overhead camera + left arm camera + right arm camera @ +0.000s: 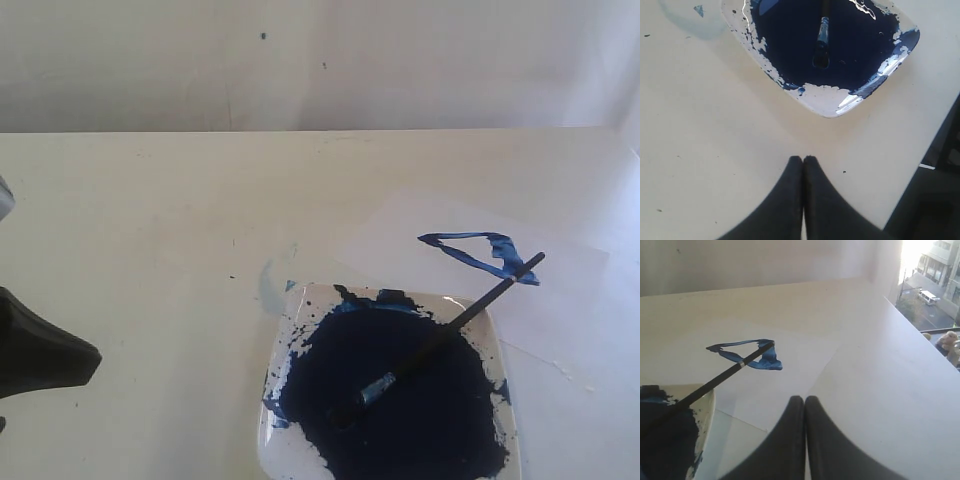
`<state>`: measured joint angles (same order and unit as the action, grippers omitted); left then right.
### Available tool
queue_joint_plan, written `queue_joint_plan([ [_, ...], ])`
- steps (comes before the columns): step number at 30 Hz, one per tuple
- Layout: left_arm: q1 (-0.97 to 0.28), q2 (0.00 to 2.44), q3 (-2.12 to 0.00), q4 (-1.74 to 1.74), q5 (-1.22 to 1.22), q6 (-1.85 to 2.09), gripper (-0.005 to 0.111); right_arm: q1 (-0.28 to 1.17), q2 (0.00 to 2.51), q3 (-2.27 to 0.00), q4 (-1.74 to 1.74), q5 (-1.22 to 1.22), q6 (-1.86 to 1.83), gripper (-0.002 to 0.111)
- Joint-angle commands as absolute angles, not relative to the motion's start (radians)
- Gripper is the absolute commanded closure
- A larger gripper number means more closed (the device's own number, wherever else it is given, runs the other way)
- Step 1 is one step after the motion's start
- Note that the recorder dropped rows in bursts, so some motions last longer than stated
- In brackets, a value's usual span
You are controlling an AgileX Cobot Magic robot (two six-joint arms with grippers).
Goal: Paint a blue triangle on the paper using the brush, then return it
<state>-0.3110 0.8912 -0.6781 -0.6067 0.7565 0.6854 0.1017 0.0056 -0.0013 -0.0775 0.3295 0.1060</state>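
Brush (450, 325): I see it lying in the dish (268, 440), held by neither claw. The bristle end is down in the paint pool (400, 410) and the handle is propped over the rim.
Brush axis: it slants from the pool out over the paper (390, 235), and its free end is just over the broad end of the triangle (480, 252).
Triangle: a closed blue outline on the paper, with its point facing away from the handle's end.
Right claw (805, 399): the jaws are pressed together with nothing between them. The handle's free end is ahead of this claw and off toward the dish side, and the handle runs slantwise across its front rather than pointing at it.
Left claw (803, 159): the jaws are likewise pressed together and empty. The dish's near rim is straight ahead of it with the bristle end beyond that, and the brush runs nearly in line with this claw's reach.
Nearer arm: I judge the right one better placed for the handle, since the bare shaft lies on its side. The left one faces only the wet end.
Progress: the triangle looks painted and the brush looks returned, so I take the task as about done.
Next move: I would back both claws away. If I had to regrip, I would open the right jaws first and come in square across the shaft, clear of the wet strokes.
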Motion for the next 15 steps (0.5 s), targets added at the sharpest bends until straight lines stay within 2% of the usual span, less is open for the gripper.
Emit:
queue_joint_plan([
  [1, -0.311, 0.885, -0.672, -0.626, 0.77, 0.686, 0.107, 0.094, 0.0, 0.0, 0.048, 0.318, 0.007, 0.108],
  [15, -0.311, 0.885, -0.672, -0.626, 0.77, 0.686, 0.107, 0.162, 0.0, 0.0, 0.1, 0.329, -0.051, 0.108],
])
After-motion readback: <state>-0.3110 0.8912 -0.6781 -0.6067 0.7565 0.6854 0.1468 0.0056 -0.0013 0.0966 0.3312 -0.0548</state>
